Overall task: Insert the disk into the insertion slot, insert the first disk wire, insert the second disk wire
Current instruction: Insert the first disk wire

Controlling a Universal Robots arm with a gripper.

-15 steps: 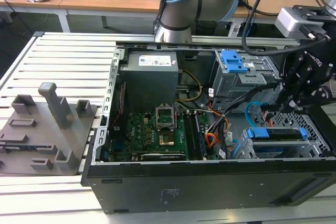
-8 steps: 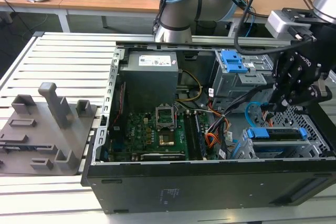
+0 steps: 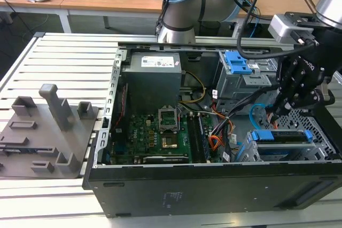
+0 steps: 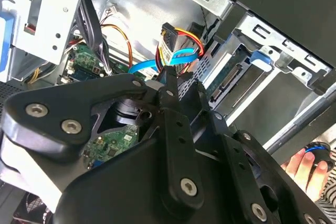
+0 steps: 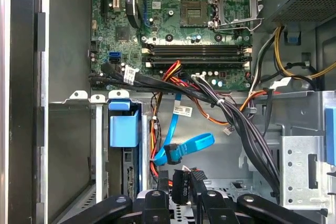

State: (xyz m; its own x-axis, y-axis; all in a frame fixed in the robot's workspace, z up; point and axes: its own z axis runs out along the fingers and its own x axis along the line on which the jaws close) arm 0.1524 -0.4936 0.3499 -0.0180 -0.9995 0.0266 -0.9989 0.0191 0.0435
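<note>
**While the disk sat in its cage, the claw was closing on a plug**

Although the exterior view placed the claw [image 3: 275,111] low inside the open computer case [image 3: 214,185], just above the disk [image 3: 282,136] lodged in the drive cage [image 3: 323,126] at that view's right, the fingertips there were hard to make out. The first wrist view showed more. The fingers [image 5: 197,190] were drawing in on a dark plug [image 5: 181,182], and the light-blue cable [image 5: 197,141] looped just beyond it, near a bundle of orange and red wires [image 5: 156,129]. The second wrist view added a person's hand [image 4: 304,166] outside the case. It also showed the disk's connector edge, with the claw's own black links covering much of the foreground. Which wire the plug ended could not be told.
</note>
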